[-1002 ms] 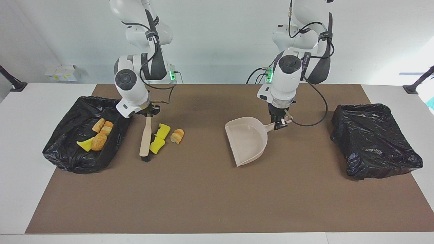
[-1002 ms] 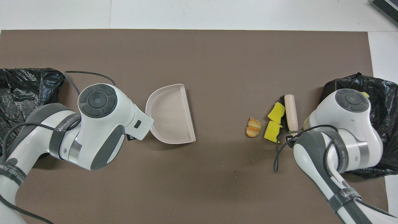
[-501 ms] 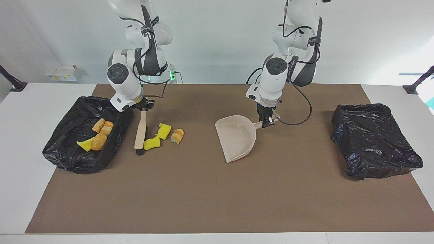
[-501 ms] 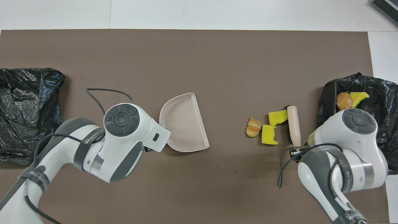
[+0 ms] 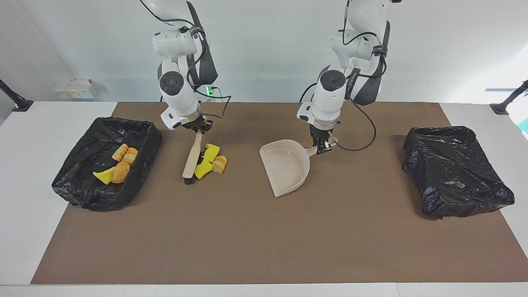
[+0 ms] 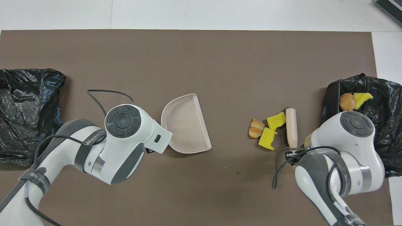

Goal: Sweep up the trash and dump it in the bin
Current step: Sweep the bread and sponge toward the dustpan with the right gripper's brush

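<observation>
Overhead view: three scraps (image 6: pixel 265 130) lie at three o'clock from the dustpan (image 6: pixel 185 128), touching the brush (image 6: pixel 291 125). Four (image 5: pixel 119 165) already sit in the bin (image 5: pixel 144 128). Right tool (image 5: pixel 201 128) clamps the brush, left tool (image 5: pixel 323 147) the dustpan handle; sweeping in and dumping remain.

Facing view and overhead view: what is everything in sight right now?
mat: one, brown, on the white table
first bin: one, black-lined, right arm's end
second bin: one, black-lined, left arm's end
binned scraps: four visible, yellow and tan-orange, in first bin
loose scraps: three, two yellow, one tan-orange, beside brush
brush: one, wooden
dustpan: one, beige, mid-mat
left end effector: shut on dustpan handle
right end effector: shut on brush handle
</observation>
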